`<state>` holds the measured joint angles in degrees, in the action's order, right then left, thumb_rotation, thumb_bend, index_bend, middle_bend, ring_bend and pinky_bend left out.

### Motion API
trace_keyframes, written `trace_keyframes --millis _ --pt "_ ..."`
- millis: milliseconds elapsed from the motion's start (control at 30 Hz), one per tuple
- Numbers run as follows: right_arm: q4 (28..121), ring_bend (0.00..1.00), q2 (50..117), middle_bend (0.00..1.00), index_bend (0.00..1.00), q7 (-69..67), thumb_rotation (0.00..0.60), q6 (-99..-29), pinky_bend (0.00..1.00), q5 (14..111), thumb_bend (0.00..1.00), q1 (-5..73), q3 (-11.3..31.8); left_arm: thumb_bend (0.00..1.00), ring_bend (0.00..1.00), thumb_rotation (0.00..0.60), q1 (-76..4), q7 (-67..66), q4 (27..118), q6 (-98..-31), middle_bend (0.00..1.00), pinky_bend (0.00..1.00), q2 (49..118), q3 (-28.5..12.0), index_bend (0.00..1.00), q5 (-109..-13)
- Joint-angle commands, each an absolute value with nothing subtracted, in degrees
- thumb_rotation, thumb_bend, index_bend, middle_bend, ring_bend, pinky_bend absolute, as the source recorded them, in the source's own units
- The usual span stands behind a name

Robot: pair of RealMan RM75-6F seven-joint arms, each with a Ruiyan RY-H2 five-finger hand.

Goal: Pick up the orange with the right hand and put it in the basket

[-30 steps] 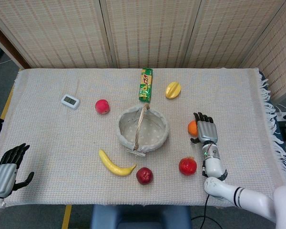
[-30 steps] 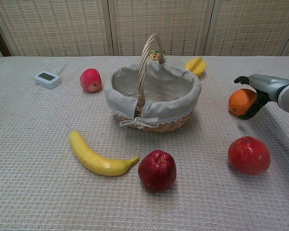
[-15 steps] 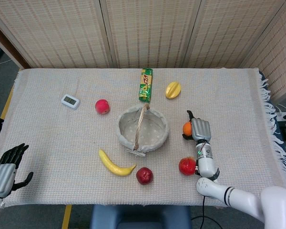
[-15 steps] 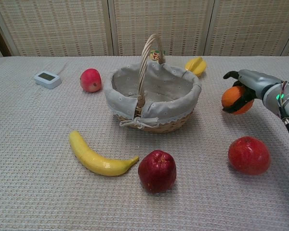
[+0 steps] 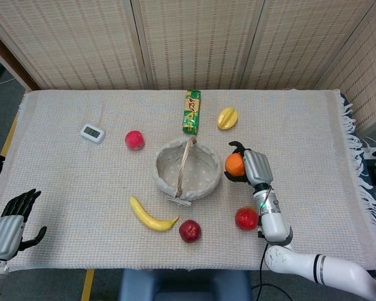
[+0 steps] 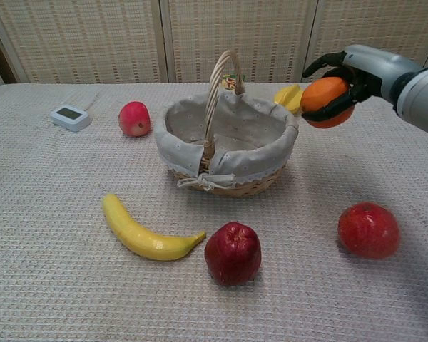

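R hand [image 6: 353, 71] grips orange [image 6: 327, 101] in the air, just off the basket [image 6: 228, 146] rim at 2 o'clock. Yellow fruit [image 6: 289, 96] sits behind the orange. Banana [image 6: 146, 231] at 7, dark red apple [image 6: 232, 252] at 6, red fruit [image 6: 369, 229] at 4, small clock [image 6: 70, 117] at 10.

We're looking at a table [image 5: 326, 138] covered in a pale woven cloth [image 5: 69, 182]. Sitting on it: a lined wicker basket [image 5: 187, 168], a banana [image 5: 151, 215], a dark red apple [image 5: 190, 231], a red fruit [image 5: 246, 217], a pink-red fruit [image 5: 135, 140], a yellow starfruit [image 5: 227, 117], a green snack pack [image 5: 192, 111] and a small white timer [image 5: 93, 132].
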<state>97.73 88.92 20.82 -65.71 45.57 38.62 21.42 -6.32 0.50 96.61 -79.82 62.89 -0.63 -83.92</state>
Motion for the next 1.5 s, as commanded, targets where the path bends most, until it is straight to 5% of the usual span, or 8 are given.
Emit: trace_keyframes --millis 33,367,467,633,767,1000,1300,1500 --pt "102.77 0.62 89.46 0.58 0.25 22.55 0.600 -67.37 0.70 47.42 0.31 40.08 21.49 0.35 0.00 0.600 -6.32 0.53 96.68 -79.84 0.00 0.07 62.88 -0.60 0.00 -84.00" --pt "99.47 0.58 96.32 0.58 0.30 26.41 0.600 -70.19 0.66 48.17 0.31 43.72 20.62 0.35 0.00 0.600 -6.03 1.66 96.53 -80.31 0.00 0.07 62.43 -0.65 0.00 -83.98" --pt "97.49 0.49 96.98 0.56 0.31 26.01 0.600 -70.50 0.58 50.38 0.31 43.78 19.58 0.35 0.00 0.600 -5.90 1.73 96.41 -80.59 0.00 0.07 62.47 -0.67 0.00 -84.04" --pt "94.79 0.28 97.66 0.40 0.42 25.12 0.600 -71.27 0.37 54.29 0.23 43.46 18.05 0.35 0.00 0.600 -5.85 1.51 96.41 -80.67 0.00 0.07 62.56 -0.66 0.00 -84.07" --pt "93.83 0.11 97.77 0.25 0.24 25.12 0.600 -71.26 0.28 54.70 0.18 43.08 17.59 0.35 0.00 0.600 -5.85 1.35 96.46 -80.65 0.00 0.07 62.60 -0.59 0.00 -84.18" --pt "92.62 0.00 98.20 0.09 0.01 25.67 0.600 -71.21 0.15 55.87 0.15 42.54 16.44 0.35 0.00 0.600 -5.89 1.28 96.45 -80.68 0.00 0.07 62.71 -0.60 0.00 -84.33" --pt "95.56 0.00 96.70 0.04 0.00 25.27 0.600 -71.78 0.12 56.88 0.15 41.47 16.92 0.35 0.00 0.600 -5.88 1.38 96.39 -80.63 0.00 0.07 62.63 -0.63 0.00 -84.21" --pt "106.76 0.00 87.49 0.04 0.00 27.02 0.600 -73.93 0.09 59.32 0.15 37.21 13.89 0.35 0.00 0.600 -5.86 1.12 96.30 -80.64 0.00 0.07 62.58 -0.56 0.00 -84.30"
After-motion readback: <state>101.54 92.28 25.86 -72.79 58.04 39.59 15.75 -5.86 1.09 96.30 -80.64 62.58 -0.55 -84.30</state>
